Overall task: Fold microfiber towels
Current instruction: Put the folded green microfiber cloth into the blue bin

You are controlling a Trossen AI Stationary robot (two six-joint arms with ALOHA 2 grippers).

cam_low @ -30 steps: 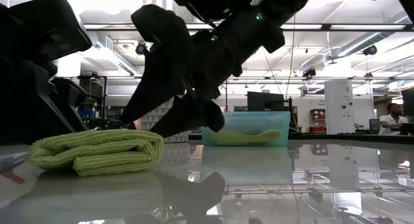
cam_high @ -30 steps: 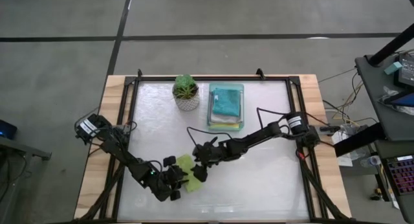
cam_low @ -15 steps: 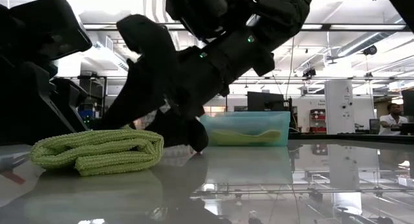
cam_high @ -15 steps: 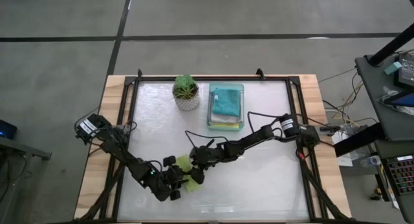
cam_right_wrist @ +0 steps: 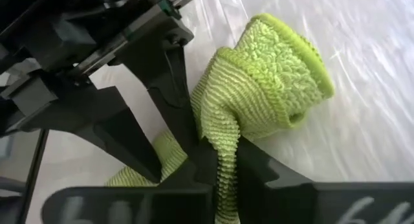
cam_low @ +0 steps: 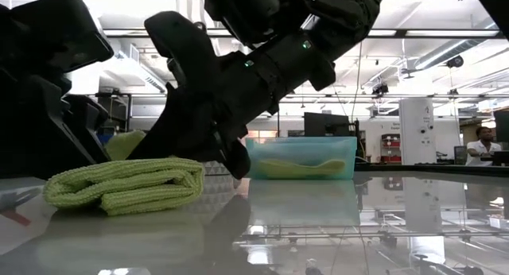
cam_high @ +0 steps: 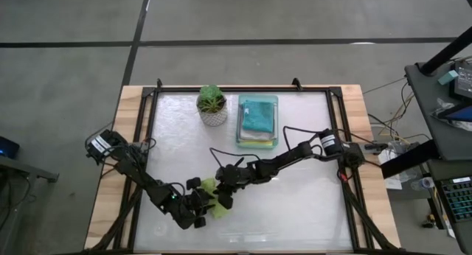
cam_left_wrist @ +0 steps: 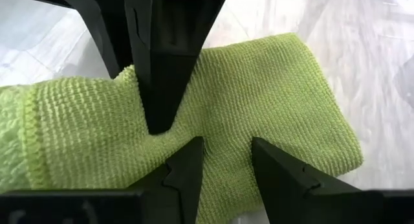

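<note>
The lime green towel (cam_high: 212,198) lies near the front edge of the table (cam_high: 295,203), at about seven o'clock from the table's centre, bunched between the two grippers. In the low view it (cam_low: 127,185) sits as a thick folded roll on the glossy surface, with one flap lifted behind it.

The right gripper (cam_high: 223,195) reaches in from three o'clock, its arm stretched across the table from the right rail. Its fingers are clenched on a pinched ridge of the lime green towel: the right wrist view shows the cloth (cam_right_wrist: 259,94) squeezed between the two dark fingers (cam_right_wrist: 200,166), with a rolled edge curling over just past them.

The left gripper (cam_high: 198,208) comes in from nine o'clock, low at the front of the table. Its fingers stand parted, pressing down onto the same towel (cam_left_wrist: 259,114); the left wrist view shows its fingertips (cam_left_wrist: 187,166) resting on the knit surface without cloth caught between them, and the other arm's dark finger meeting the fabric from the far side.

At twelve o'clock, near the back rail, stands a small potted plant (cam_high: 212,105). Just beside it at its three o'clock is a mint-green tray (cam_high: 257,141) holding a stack of folded towels, the teal towel (cam_high: 257,113) on top.
</note>
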